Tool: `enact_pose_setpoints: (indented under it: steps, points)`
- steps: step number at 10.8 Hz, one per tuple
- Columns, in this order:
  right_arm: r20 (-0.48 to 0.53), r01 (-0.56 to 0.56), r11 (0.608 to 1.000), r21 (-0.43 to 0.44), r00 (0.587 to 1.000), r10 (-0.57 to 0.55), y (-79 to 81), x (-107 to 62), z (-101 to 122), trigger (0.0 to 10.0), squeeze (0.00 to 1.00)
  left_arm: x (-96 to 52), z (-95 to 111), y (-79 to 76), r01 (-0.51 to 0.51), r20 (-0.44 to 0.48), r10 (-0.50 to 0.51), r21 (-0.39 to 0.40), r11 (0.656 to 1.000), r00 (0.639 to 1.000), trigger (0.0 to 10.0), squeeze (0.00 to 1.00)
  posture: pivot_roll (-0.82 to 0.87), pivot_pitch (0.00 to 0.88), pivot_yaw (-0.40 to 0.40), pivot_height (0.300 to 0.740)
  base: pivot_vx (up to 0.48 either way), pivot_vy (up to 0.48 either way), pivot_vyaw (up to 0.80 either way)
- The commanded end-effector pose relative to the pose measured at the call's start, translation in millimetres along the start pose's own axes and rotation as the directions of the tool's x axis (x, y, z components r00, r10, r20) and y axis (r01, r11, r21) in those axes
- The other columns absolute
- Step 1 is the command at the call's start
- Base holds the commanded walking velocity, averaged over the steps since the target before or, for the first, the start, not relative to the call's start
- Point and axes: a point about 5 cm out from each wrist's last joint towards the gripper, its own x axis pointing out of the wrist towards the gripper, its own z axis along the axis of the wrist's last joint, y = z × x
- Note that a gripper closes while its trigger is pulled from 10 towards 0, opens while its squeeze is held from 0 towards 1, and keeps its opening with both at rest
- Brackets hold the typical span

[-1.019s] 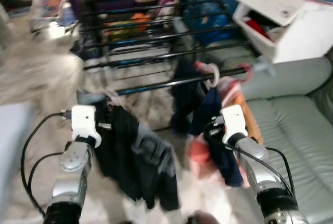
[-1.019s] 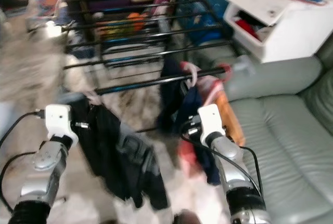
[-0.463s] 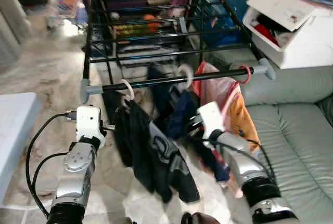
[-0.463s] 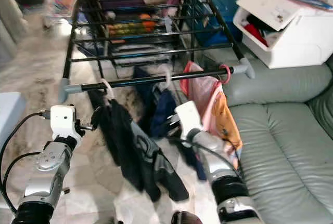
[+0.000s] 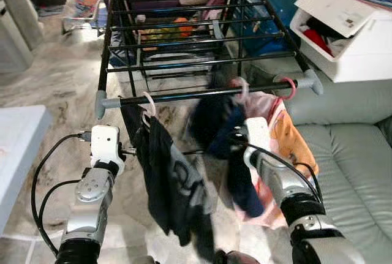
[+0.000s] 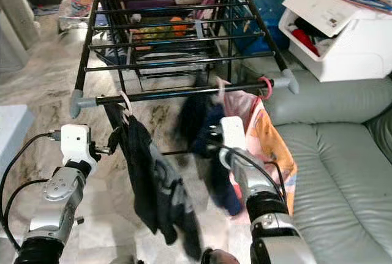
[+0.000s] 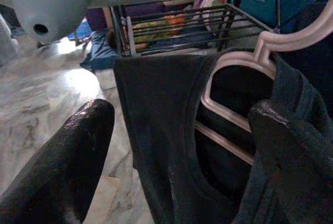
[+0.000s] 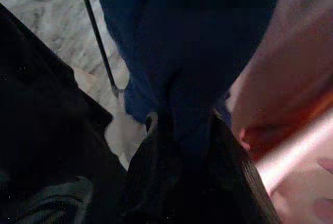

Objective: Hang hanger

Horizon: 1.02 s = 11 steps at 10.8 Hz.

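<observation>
While seen from the left eye view, hooked already on the front rail (image 5: pixel 202 95) of the drying rack (image 5: pixel 184 25): pink hanger (image 5: pixel 149 101) with black shirt (image 5: pixel 168 178), just beside and right of the raised left gripper (image 5: pixel 130 150); farther right, right gripper (image 5: pixel 236 141) pushed into the navy garment (image 5: pixel 229 154), blurred. From the left wrist view, fingers (image 7: pixel 57 167) spread wide, hanger between them, long axis along the rail. From the right wrist view, clamped on navy cloth.

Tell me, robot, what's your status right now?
Left tool open beside black shirt's pink hanger. Right tool shut on navy garment below the rail.
</observation>
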Motion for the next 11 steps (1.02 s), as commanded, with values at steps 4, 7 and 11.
enact_pose_setpoints:
  steps: [4,7,11]
  points:
    - [-0.138,-0.031,0.999,0.04,0.99,0.037,2.5,-1.9,-29,10.0,0.0,1.8,1,0.8,-0.021,-0.018,0.021,0.005,1.0,1.0,10.0,0.0,0.04,0.021,0.015,0.74,0.0,0.0,0.0]
    - [-0.082,-0.109,0.994,-0.02,0.991,0.107,12.8,-2.1,-23,10.0,0.0,3.9,1,-0.2,-0.029,-0.023,0.029,0.01,1.0,0.999,10.0,0.0,0.03,0.018,0.014,0.74,0.0,0.0,0.0]
    - [-0.082,-0.134,0.984,-0.119,0.989,0.125,17.1,-3.2,-23,10.0,0.25,4.0,0,-0.9,-0.037,-0.022,0.037,0.011,0.999,0.999,10.0,0.0,0.03,0.016,0.009,0.74,0.0,0.0,0.0]
